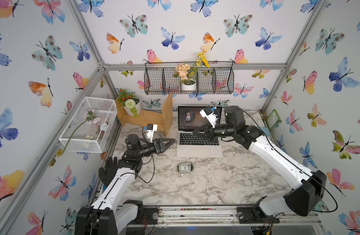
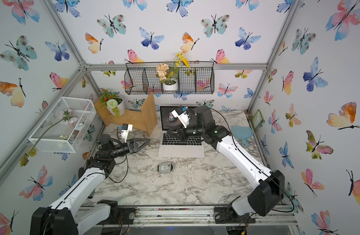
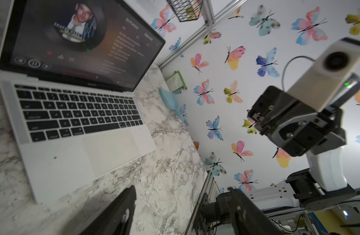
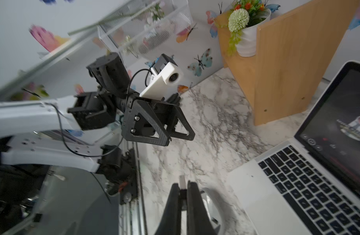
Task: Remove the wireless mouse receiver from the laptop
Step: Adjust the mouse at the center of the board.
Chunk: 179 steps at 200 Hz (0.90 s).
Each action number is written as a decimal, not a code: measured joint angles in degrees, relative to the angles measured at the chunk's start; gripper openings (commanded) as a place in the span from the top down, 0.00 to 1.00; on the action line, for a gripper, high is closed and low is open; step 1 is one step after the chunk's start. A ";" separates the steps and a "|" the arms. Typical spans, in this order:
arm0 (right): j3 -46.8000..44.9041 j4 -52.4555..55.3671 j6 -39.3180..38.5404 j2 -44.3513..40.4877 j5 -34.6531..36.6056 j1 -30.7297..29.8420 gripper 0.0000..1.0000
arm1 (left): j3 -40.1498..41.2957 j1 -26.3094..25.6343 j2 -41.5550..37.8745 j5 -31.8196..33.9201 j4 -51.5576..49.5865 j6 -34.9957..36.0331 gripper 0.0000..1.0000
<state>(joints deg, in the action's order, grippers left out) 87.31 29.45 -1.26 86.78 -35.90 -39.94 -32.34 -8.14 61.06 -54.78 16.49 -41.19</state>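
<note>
The silver laptop (image 1: 199, 151) (image 2: 181, 152) stands open at the back middle of the marble table, its dark screen lit. My right gripper (image 1: 194, 132) (image 4: 183, 185) hangs above the laptop's left side, shut on the wireless mouse receiver (image 4: 182, 180). The receiver's black body sits between the fingertips and its silver plug sticks out past them. In both top views the receiver is too small to make out. My left gripper (image 1: 172, 141) (image 3: 181, 203) is left of the laptop, high over the table, open and empty. The right wrist view shows the left gripper (image 4: 181, 140) from the front.
A grey mouse (image 1: 185, 167) (image 2: 165, 168) lies in front of the laptop. A wooden shelf (image 1: 154, 120) with a flower pot stands at the back left, and a white wire basket (image 1: 89, 124) hangs on the left wall. A blue brush (image 2: 241, 132) lies at the right edge.
</note>
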 measured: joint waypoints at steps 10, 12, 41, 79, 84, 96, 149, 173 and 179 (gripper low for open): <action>3.21 5.88 -6.40 2.91 4.02 -2.60 0.98 | 1.77 -0.26 0.57 0.85 -3.72 1.60 0.26; 3.65 6.91 -7.63 3.48 4.50 -3.02 0.98 | 2.01 -0.26 0.61 0.98 -4.11 1.68 0.26; 3.06 18.56 -23.69 10.12 11.23 -6.54 0.98 | 7.54 -1.51 1.05 2.80 -10.08 3.76 0.29; 4.37 27.04 -40.22 15.98 13.33 -6.25 0.98 | 8.50 -2.89 3.74 3.72 -12.87 5.20 0.31; 4.79 27.58 -42.07 16.41 13.25 -6.21 0.98 | 8.63 -3.37 4.13 3.87 -12.68 5.18 0.31; 5.18 28.44 -46.31 17.20 12.70 -6.19 0.98 | 9.05 -5.05 5.18 4.13 -11.74 5.07 0.31; 3.15 27.34 -56.68 18.88 11.47 -6.23 0.98 | 12.31 -7.76 9.07 6.40 -7.63 3.98 0.35; 3.04 26.53 -56.89 19.74 10.10 -6.14 0.98 | 11.43 -8.68 14.27 7.13 -4.50 3.93 0.33; 3.04 26.43 -56.89 20.00 9.33 -6.10 0.98 | 11.13 -8.94 15.17 7.15 -4.02 3.96 0.32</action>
<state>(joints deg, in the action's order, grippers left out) 90.35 55.88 -58.15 106.78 -26.57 -46.04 -21.21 -17.08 76.23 -47.64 12.47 -37.23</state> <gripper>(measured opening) 0.071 0.667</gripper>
